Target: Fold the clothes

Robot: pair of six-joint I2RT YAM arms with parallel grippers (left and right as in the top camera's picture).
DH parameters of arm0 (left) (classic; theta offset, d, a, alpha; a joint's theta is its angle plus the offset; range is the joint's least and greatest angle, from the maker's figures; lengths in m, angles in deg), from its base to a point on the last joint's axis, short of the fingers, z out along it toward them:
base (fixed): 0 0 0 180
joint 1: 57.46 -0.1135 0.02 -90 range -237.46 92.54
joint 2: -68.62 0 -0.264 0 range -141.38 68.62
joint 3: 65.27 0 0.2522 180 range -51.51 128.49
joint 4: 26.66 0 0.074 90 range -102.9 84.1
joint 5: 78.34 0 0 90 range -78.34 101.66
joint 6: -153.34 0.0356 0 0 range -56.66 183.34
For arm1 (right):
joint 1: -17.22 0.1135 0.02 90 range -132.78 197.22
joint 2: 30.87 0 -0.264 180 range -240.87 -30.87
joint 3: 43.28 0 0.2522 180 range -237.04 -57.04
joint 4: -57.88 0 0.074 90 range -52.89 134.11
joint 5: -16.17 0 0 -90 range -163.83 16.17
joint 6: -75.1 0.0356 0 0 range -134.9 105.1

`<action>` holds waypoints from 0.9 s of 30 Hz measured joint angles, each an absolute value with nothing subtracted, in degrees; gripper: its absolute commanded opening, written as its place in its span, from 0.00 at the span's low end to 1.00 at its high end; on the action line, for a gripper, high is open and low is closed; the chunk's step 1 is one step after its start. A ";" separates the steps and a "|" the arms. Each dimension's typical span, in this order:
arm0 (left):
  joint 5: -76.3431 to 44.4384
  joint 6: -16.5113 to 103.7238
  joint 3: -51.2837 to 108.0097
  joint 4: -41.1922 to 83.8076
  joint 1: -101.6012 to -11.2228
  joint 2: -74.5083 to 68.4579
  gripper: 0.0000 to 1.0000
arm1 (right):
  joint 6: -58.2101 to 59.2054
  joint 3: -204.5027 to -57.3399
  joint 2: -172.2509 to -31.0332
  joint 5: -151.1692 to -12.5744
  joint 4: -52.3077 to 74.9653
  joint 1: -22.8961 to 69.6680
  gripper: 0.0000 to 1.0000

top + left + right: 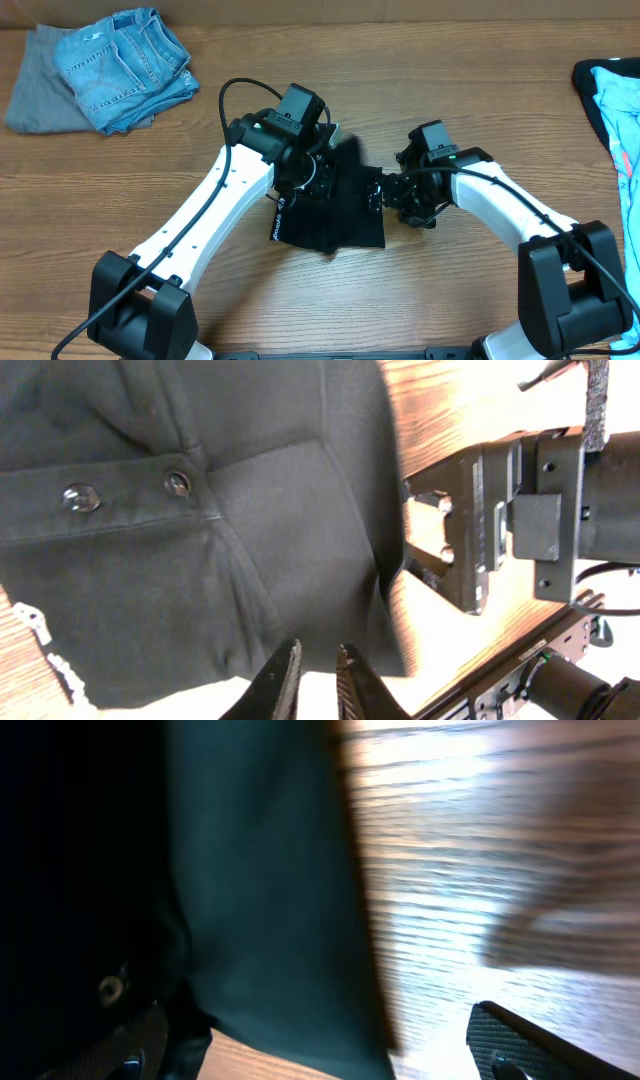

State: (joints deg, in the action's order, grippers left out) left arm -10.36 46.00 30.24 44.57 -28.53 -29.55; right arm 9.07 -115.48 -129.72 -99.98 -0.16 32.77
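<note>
Seemingly mid-fold: black snap-buttoned fabric garment (345,215) flat on wooden worktop (340,300), between both sets of fingers. Left fingers (290,682) together, no cloth visibly pinched, garment edge just ahead of tips. Right fingers (515,1042) wide apart, garment's straight edge running between them. Next move probably: close right fingers on edge, carry it across. Bare wood beyond outer right finger. Folded blue denim jeans (120,60) well apart from both.

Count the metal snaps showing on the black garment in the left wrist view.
2. One snap sits near the left edge of the black garment's seam band; the other snap is just right of it. More may be hidden.
</note>
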 measured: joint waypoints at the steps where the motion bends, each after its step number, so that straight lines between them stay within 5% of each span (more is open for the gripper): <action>1: -10.36 45.76 30.24 44.31 -28.23 -29.55 0.34 | 9.04 -115.57 -129.74 -100.57 -0.81 31.88 1.00; 10: -10.36 45.26 30.77 43.31 -26.72 -29.55 0.41 | 4.48 -124.48 -129.85 -104.42 -15.09 17.23 1.00; 16: -7.47 44.71 36.45 50.13 -33.54 -29.50 0.72 | -0.22 -131.17 -129.72 -108.81 -22.80 13.95 0.99; 19: -4.81 44.14 37.04 53.40 -38.72 -29.42 1.00 | -1.69 -131.41 -129.48 -110.84 -23.63 15.99 0.98; 22: -1.61 43.77 36.80 54.83 -42.00 -29.42 1.00 | -2.74 -131.41 -129.48 -111.46 -23.02 20.01 0.89; 27: 1.51 43.79 32.30 54.69 -42.98 -29.42 1.00 | -1.05 -130.67 -129.48 -111.59 -18.74 29.98 0.88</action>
State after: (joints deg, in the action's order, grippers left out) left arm 1.51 43.79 32.30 54.69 -42.98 -29.42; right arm -1.05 -130.67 -129.48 -111.59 -18.74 29.98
